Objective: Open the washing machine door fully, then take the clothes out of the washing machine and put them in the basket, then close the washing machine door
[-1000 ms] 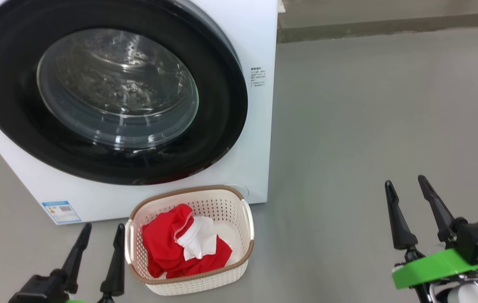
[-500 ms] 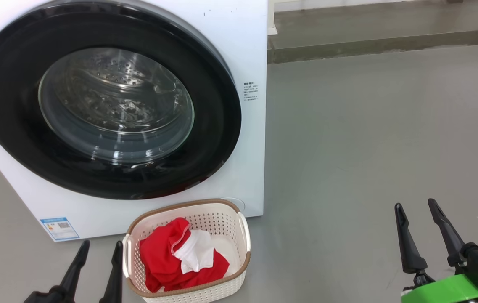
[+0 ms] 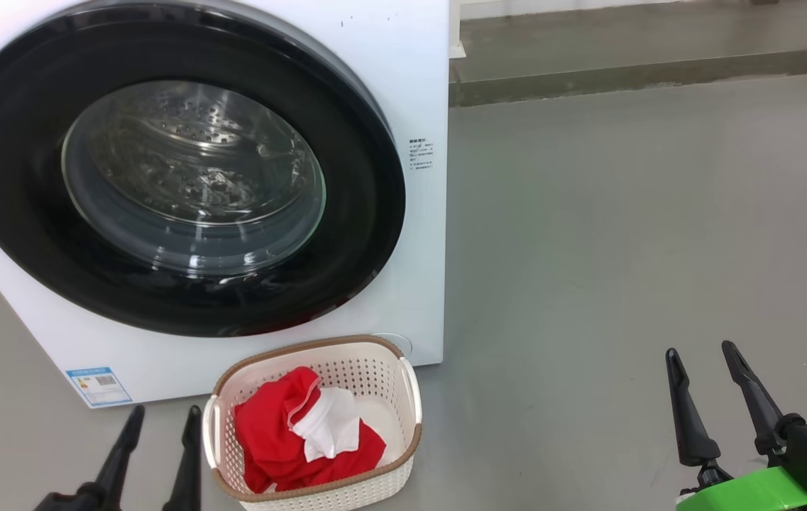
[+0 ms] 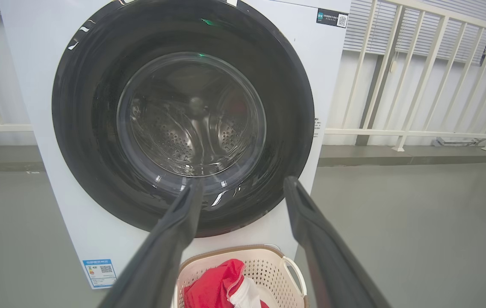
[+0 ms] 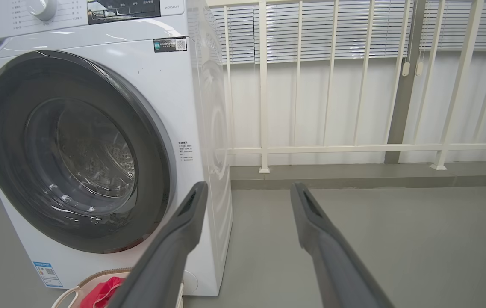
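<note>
Right gripper (image 3: 700, 348) has sunk slightly; washing machine (image 5: 153, 85) reads "isense".

You are facing open grey floor (image 3: 623, 248) on the right; the shut washing machine door (image 3: 364, 213) is blocking the drum (image 3: 190, 156).

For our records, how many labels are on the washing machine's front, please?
3: black label top right, printed text beside door, blue label bottom left; more may be hidden.

The head view looks down on the door (image 3: 20, 234) and basket (image 3: 368, 369); the left wrist view faces the door squarely, low and near; the right wrist view stands further right, oblique; all three share door and basket.
</note>
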{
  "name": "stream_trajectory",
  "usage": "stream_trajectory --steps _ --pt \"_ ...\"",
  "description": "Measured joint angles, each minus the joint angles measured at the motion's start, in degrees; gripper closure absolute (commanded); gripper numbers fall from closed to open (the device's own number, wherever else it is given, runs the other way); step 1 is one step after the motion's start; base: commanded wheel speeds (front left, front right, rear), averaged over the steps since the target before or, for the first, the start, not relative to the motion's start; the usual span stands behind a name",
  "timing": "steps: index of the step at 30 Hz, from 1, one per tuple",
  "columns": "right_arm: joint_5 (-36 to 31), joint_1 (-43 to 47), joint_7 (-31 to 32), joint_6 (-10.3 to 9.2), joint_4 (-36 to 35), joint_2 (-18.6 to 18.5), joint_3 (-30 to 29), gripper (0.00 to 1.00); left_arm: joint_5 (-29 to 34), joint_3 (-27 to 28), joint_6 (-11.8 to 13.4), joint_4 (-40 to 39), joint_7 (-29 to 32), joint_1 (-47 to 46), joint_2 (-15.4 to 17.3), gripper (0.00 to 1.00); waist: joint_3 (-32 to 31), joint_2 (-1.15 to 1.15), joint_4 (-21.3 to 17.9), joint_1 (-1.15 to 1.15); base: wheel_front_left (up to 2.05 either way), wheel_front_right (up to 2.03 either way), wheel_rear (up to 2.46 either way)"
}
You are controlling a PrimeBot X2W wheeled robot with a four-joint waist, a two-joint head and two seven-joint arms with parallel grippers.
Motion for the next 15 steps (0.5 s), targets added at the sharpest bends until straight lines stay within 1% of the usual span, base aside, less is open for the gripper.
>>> stream_trajectory --steps 1,2,8,15 --pt "0.00 -0.02 0.00 0.00 0.05 0.00 0.02 0.00 0.00 -0.22 0.00 -0.02 0.00 0.00 0.07 0.00 0.02 0.00 0.01 0.00 0.00 0.00 0.00" --pt "0.00 -0.03 0.00 0.00 0.11 0.00 0.05 1.00 0.02 -0.41 0.00 -0.07 0.00 0.00 0.02 1.00 0.03 0.00 0.04 0.00 0.00 0.00 0.00" --pt "0.62 1.80 0.33 0.00 4.16 1.01 0.44 1.00 -0.32 -1.01 0.08 3.69 0.47 1.40 -1.68 1.00 0.05 0.00 0.06 0.00 0.00 0.00 0.00" --pt "4.80 1.91 1.36 0.00 4.36 1.00 0.40 1.00 -4.49 -0.91 0.08 3.92 1.69 1.36 -1.76 1.00 0.28 0.00 0.26 0.02 0.00 0.00 0.00"
